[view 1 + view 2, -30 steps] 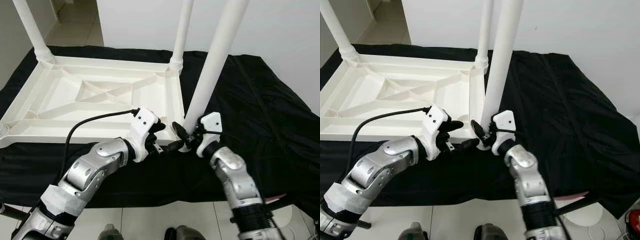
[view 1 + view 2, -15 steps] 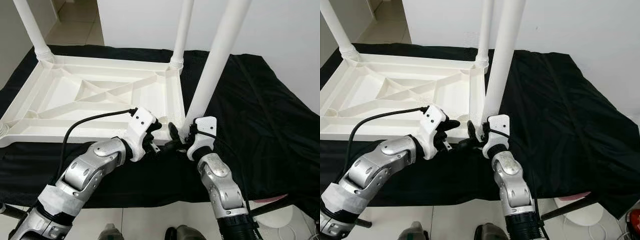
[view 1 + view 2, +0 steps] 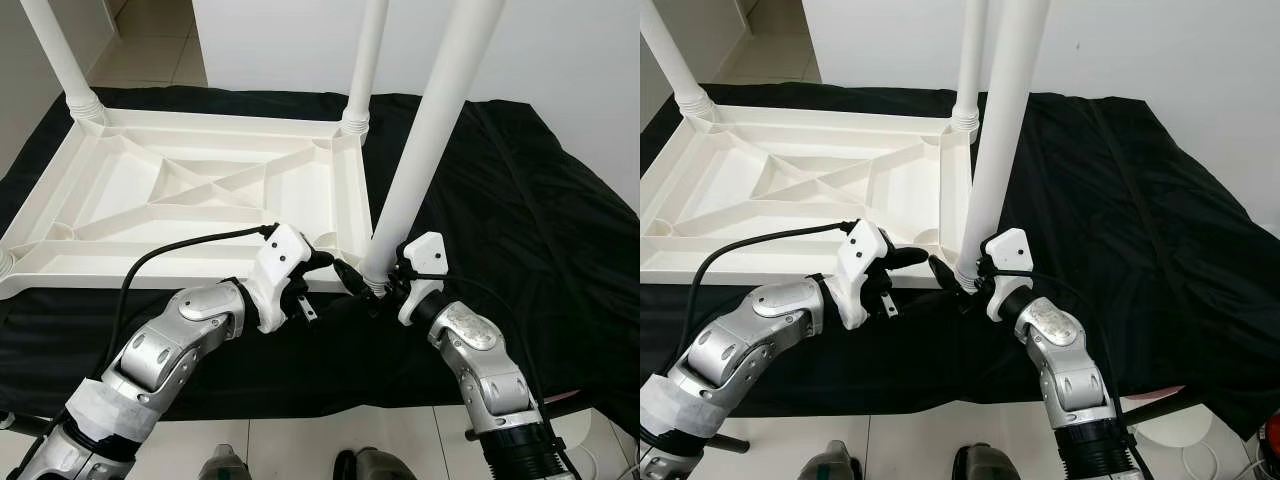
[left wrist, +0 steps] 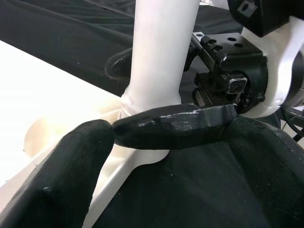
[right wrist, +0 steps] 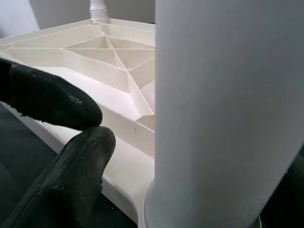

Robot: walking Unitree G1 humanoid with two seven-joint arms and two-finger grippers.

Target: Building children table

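Observation:
A white plastic table [image 3: 200, 190] lies upside down on a black cloth. A white table leg [image 3: 420, 150] stands upright at its near right corner socket [image 3: 365, 285]. My right gripper [image 3: 372, 283] is open around the base of this leg; in the left wrist view one of its fingers [image 4: 175, 126] wraps across the front of the leg [image 4: 161, 57]. My left gripper [image 3: 325, 265] hovers open just left of that corner, and its fingers [image 4: 71, 166] are spread wide with a finger of my right gripper between them. In the right wrist view the leg [image 5: 228, 109] stands close beside a black finger [image 5: 71, 175].
Two more legs stand upright at the far left corner [image 3: 60, 50] and the far right corner [image 3: 365, 60]. The black cloth [image 3: 520, 220] stretches to the right. A white wall [image 3: 580, 70] rises behind, and tiled floor [image 3: 300, 445] lies below the near edge.
My right forearm has swung back out to the right while its gripper stays at the leg's base. The left gripper has shifted slightly toward the corner.

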